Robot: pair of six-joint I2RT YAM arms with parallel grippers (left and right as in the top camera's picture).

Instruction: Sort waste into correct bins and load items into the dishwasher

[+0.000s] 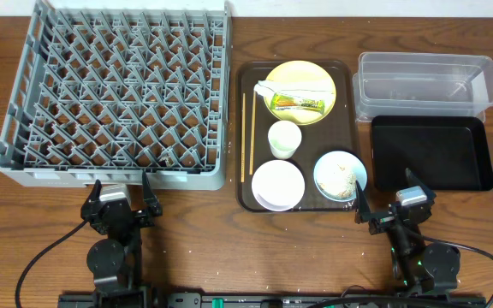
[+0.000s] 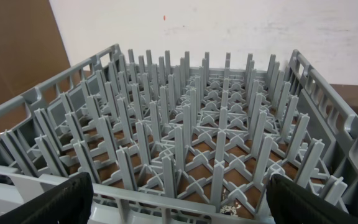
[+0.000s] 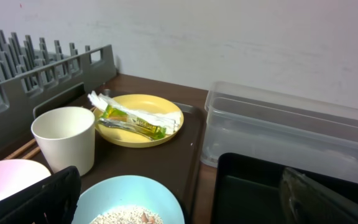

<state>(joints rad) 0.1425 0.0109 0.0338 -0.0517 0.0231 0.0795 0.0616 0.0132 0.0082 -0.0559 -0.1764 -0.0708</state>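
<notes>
The grey dishwasher rack (image 1: 118,94) fills the left of the table and holds nothing. On the brown serving tray (image 1: 347,103) stand a yellow plate (image 1: 300,81) carrying the green-and-yellow wrapper (image 1: 299,103) and white paper (image 1: 268,88), a small white cup (image 1: 284,139), a white bowl (image 1: 277,184), a light-blue bowl (image 1: 340,174) with rice (image 3: 129,216), and chopsticks (image 1: 248,137) along the tray's left side. The clear tub (image 1: 424,83) and black tray (image 1: 430,152) sit at the right. My left gripper (image 1: 121,188) is open before the rack's front wall (image 2: 166,199). My right gripper (image 1: 386,192) is open, between the blue bowl (image 3: 129,193) and black tray (image 3: 253,186).
Bare wooden table runs along the front edge around both arm bases. A few white crumbs lie in the rack's front row (image 2: 232,210). The rack's right wall (image 3: 55,68) stands close beside the serving tray. A wall is behind the table.
</notes>
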